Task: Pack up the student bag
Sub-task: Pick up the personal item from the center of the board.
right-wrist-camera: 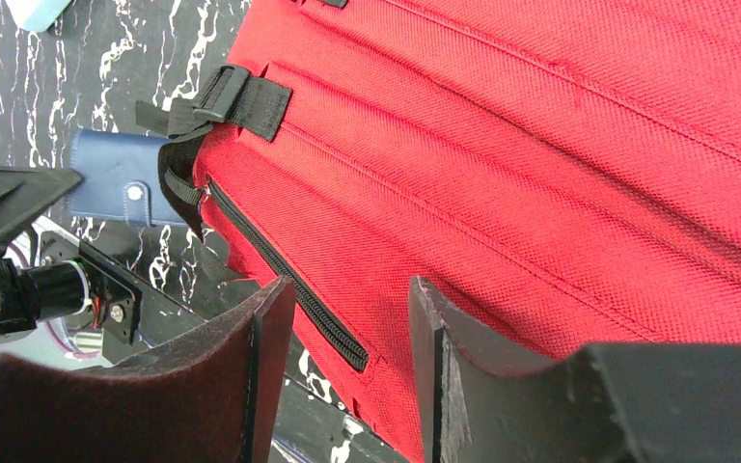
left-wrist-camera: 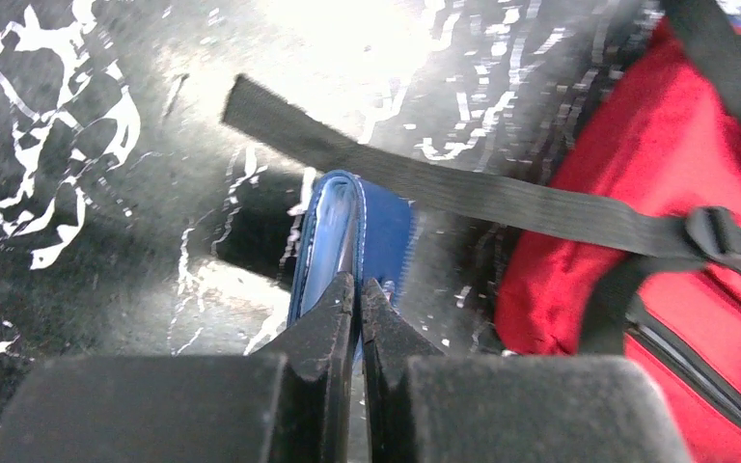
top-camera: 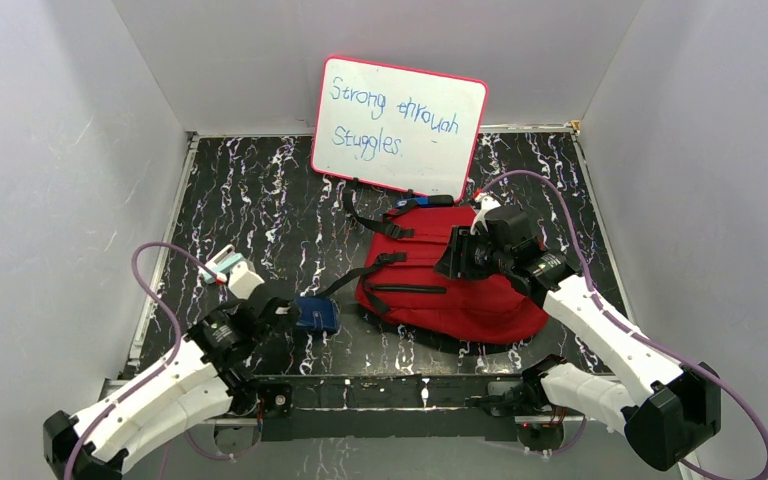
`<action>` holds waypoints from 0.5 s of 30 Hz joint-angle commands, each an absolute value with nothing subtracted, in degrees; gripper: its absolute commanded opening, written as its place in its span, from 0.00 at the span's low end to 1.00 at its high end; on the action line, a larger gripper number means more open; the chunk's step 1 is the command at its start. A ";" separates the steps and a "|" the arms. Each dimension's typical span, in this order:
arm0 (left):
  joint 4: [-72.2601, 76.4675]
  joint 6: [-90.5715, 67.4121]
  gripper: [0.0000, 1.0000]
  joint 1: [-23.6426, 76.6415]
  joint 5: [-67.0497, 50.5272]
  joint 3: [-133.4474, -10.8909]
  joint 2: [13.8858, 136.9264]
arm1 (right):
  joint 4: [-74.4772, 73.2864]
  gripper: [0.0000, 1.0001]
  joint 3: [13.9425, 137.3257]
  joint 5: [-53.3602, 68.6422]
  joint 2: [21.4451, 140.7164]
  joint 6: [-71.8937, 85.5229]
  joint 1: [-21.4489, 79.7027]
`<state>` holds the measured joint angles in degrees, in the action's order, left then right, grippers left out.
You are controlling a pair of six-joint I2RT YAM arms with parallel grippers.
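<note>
The student bag [top-camera: 450,290] is a red fabric backpack lying flat at the table's centre right, with its zipper shut [right-wrist-camera: 289,280]. A dark blue wallet [top-camera: 317,314] is held up off the table just to its left, close to a black strap [left-wrist-camera: 444,188] of the bag. My left gripper [top-camera: 285,312] is shut on the wallet's near edge [left-wrist-camera: 386,231], pinching a thin blue flap between its fingertips. Just above the bag's upper side, my right gripper [top-camera: 452,252] stands open. Red fabric [right-wrist-camera: 540,145] shows between its fingers [right-wrist-camera: 265,328], and it holds nothing.
A red-framed whiteboard [top-camera: 400,125] with handwriting leans on the back wall behind the bag. A small blue and black object [top-camera: 425,202] lies at the bag's far end. Grey walls close in the marbled black table [top-camera: 260,200] on three sides.
</note>
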<state>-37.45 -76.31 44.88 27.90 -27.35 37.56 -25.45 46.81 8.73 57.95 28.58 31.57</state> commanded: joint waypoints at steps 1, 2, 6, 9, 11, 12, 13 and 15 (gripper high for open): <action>-35.09 -64.07 0.00 44.74 29.04 -32.51 33.56 | -22.55 0.56 48.09 8.87 57.73 27.83 31.50; -34.39 -60.24 0.00 44.74 29.02 -33.67 33.42 | -22.29 0.56 48.28 8.96 57.68 27.22 31.51; -33.77 -46.70 0.00 44.74 29.96 -40.55 36.07 | -19.19 0.59 48.23 11.15 55.23 22.72 31.47; -33.02 -36.31 0.00 44.74 29.08 -47.31 39.28 | -15.90 0.63 47.78 12.64 52.76 20.10 31.51; -31.94 -29.76 0.00 44.74 27.26 -51.48 41.16 | -13.51 0.68 47.71 14.62 51.41 18.57 31.49; -31.13 -26.53 0.00 44.74 25.45 -53.48 41.94 | -12.26 0.70 47.72 16.01 50.96 17.92 31.53; -30.13 -23.03 0.00 44.74 23.14 -55.24 42.60 | -10.76 0.71 47.70 17.81 50.66 17.27 31.55; -28.16 -17.06 0.00 44.74 16.01 -58.96 43.76 | -7.63 0.72 47.83 22.96 50.33 15.80 31.50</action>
<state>-33.47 -34.50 44.84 25.32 -51.68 42.39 -17.67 46.81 13.91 51.86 20.62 31.57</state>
